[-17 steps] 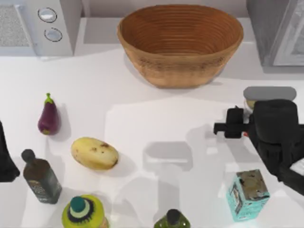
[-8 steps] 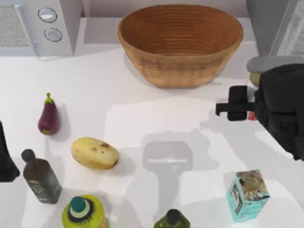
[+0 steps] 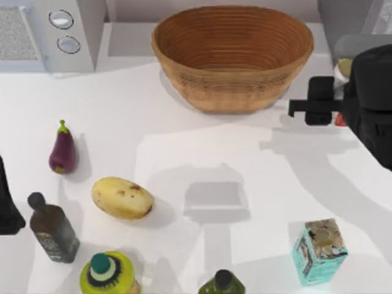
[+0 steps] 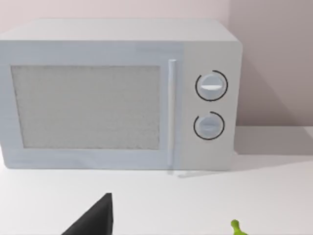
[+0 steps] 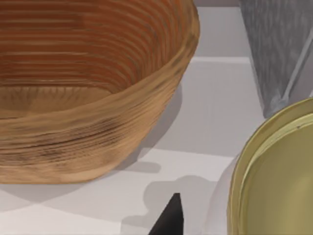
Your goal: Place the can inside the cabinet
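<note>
The right gripper [image 3: 343, 113] has its jaws closed on the can [image 5: 276, 176], raised at the far right, just right of the basket [image 3: 233, 55] and just short of the cabinet [image 5: 274, 49]. The left arm sits parked at the left edge. This looks like the carry; next comes easing the can into the cabinet.

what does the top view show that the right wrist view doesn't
Only the top view takes in the eggplant, the potato, the teal carton, the dark bottle, the microwave, and the right arm's body over the can. Only the right wrist view gives the can's gold top up close, next to the cabinet's corner. Both share the wicker basket and the white table.
</note>
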Tool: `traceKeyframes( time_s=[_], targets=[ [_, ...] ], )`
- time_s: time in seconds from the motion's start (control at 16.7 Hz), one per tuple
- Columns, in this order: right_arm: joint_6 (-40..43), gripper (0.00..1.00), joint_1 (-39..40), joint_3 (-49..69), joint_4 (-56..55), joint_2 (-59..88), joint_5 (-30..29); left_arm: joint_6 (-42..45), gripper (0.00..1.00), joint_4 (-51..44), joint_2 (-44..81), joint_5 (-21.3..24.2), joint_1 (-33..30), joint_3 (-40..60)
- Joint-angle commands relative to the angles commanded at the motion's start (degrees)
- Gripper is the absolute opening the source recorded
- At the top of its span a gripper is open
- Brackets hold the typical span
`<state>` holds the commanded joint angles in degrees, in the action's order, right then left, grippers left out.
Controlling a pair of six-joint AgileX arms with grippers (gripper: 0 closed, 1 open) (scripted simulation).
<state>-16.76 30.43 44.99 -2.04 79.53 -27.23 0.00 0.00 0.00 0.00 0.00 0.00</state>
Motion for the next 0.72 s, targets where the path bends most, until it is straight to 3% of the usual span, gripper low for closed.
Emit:
traceKeyframes(
  time_s=[0.36, 0.72],
  targets=[
    [0.82, 0.0, -1.51, -2.59, -0.03, -3.59, 1.6, 0.0, 1.0, 0.0, 0.0, 0.0, 0.0, 0.0],
    [5.61, 0.0, -10.2, -15.33, 0.59, -27.54, 9.3, 0.0, 1.0, 0.0, 0.0, 0.0, 0.0, 0.0]
  ],
)
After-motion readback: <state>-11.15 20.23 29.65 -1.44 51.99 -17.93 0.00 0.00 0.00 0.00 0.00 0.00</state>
